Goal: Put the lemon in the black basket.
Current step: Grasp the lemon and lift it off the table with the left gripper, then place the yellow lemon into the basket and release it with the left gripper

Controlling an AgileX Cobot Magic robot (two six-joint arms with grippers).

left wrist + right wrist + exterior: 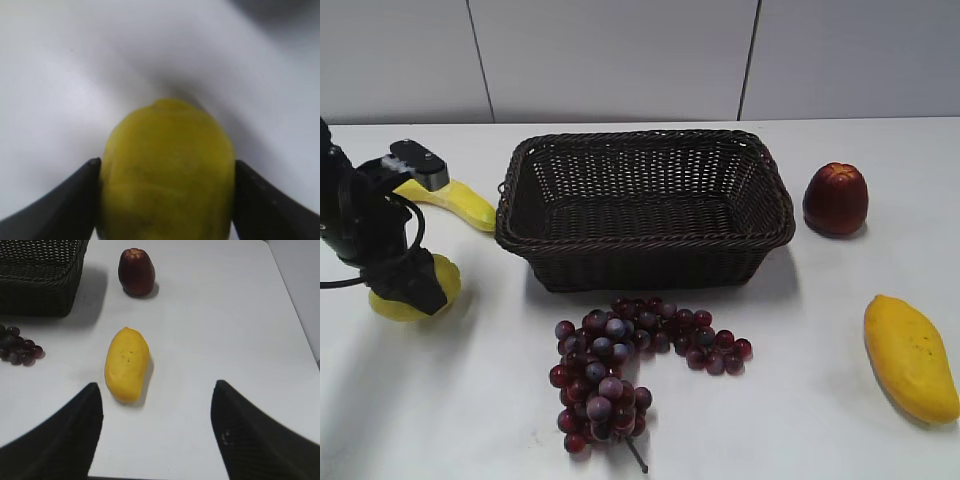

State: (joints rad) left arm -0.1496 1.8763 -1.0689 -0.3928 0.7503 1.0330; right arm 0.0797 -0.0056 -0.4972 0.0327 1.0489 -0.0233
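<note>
The lemon (392, 308) is at the far left of the white table, left of the black basket (650, 262). My left gripper (410, 283) has closed on it and is starting to lift it off the table. In the left wrist view the lemon (167, 170) fills the gap between the two black fingers of my left gripper (166, 161), which touch it on both sides. The basket is empty. My right gripper (155, 384) is open and empty above the table's right part; it does not show in the exterior view. A corner of the basket (35, 285) shows in the right wrist view.
A banana (455, 200) lies behind the lemon, touching the basket's left end. A bunch of dark grapes (620, 365) lies in front of the basket. A red fruit (836, 198) and a mango (910, 355) lie at the right; both show in the right wrist view, the mango (126, 364) and the red fruit (136, 271).
</note>
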